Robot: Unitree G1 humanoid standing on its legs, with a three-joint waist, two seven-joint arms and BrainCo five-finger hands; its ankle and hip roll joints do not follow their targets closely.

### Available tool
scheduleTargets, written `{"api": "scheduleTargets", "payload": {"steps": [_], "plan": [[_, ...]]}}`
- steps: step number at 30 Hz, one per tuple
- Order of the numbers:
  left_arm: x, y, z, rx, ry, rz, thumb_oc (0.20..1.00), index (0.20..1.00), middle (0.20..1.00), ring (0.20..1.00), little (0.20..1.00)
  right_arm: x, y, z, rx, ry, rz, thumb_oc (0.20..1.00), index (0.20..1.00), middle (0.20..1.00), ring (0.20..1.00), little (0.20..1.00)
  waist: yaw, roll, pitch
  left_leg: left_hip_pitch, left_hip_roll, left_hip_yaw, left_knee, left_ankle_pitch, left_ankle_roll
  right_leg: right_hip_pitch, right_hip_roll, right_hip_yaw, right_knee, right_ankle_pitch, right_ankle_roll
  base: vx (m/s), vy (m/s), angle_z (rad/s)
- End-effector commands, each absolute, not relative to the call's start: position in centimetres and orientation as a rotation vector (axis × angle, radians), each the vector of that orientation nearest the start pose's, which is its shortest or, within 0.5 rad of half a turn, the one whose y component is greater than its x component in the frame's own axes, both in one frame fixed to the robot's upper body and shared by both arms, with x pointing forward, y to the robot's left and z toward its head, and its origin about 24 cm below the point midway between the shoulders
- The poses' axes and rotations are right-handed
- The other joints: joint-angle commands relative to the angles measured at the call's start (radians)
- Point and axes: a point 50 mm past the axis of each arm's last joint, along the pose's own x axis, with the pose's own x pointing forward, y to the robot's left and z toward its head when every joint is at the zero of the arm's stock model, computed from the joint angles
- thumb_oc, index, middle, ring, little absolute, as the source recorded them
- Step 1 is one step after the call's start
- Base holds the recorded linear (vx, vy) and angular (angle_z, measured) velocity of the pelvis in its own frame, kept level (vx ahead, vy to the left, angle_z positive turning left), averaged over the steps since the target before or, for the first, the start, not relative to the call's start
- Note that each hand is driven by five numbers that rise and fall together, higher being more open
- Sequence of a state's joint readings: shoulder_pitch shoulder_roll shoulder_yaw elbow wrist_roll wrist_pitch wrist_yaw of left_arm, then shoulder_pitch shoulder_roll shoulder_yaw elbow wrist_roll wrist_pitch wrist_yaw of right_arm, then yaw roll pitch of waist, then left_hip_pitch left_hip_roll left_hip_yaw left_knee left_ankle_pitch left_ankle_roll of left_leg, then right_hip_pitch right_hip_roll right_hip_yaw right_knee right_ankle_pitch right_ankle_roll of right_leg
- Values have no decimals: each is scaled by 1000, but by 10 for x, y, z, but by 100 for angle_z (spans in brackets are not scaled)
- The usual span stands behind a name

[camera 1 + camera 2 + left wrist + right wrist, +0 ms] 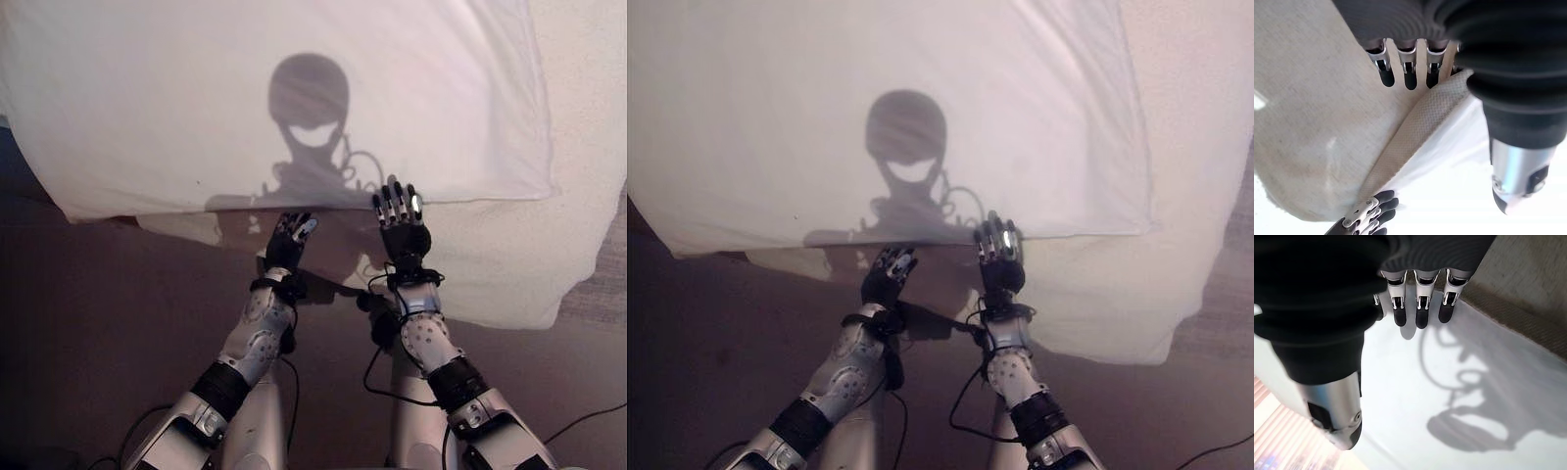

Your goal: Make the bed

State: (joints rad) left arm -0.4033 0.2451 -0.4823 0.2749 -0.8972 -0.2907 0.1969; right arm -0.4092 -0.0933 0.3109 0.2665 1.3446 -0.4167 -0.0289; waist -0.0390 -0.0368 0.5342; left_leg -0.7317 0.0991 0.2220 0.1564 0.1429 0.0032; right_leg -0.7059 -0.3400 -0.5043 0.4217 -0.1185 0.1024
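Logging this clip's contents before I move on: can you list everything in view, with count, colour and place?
White sheet: one, white, spread over the top of the bed, its near edge just in front of both hands.
Beige cover: one, cream-beige and textured, under the white sheet, showing below its near edge and along the right side.
Floor: dark brown, in front of the bed.
Left hand: one, silver fingers with dark tips, open, at the beige cover below the sheet's edge.
Right hand: one, same colours, open, fingertips at the sheet's near edge.
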Motion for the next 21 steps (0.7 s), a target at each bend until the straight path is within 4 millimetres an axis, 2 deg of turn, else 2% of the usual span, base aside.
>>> {"api": "scheduleTargets", "payload": {"steps": [1,4,12,17,21], "plan": [[302,81,112,-564,-211,-317,1000,1000,1000,1000,1000,307,-102,90,1135,-193,187,1000,1000,1000,1000,1000,20,7,-14,23,57,17,131,-139,-84,33,-41,-30,-163,227,78,0,0,0],[300,83,115,-566,-228,-335,1000,1000,1000,1000,1000,293,-98,71,1089,-109,273,1000,1000,1000,1000,1000,12,0,-14,17,58,22,135,-140,-84,23,-42,-28,-157,227,77,0,0,0],[301,87,117,-566,-246,-351,1000,1000,1000,1000,1000,279,-96,46,998,26,386,1000,1000,1000,1000,1000,6,-9,-14,8,61,27,144,-139,-84,13,-46,-27,-148,227,77,0,0,0],[301,85,116,-564,-241,-354,1000,1000,1000,1000,1000,281,-98,41,921,60,390,1000,1000,1000,1000,1000,7,-7,-14,7,61,30,145,-139,-84,11,-49,-29,-148,230,78,0,0,0],[302,83,116,-563,-234,-356,1000,1000,1000,1000,1000,290,-97,51,923,23,381,1000,1000,1000,1000,1000,10,-2,-14,6,61,33,145,-140,-83,10,-53,-31,-147,232,79,0,0,0]]}}
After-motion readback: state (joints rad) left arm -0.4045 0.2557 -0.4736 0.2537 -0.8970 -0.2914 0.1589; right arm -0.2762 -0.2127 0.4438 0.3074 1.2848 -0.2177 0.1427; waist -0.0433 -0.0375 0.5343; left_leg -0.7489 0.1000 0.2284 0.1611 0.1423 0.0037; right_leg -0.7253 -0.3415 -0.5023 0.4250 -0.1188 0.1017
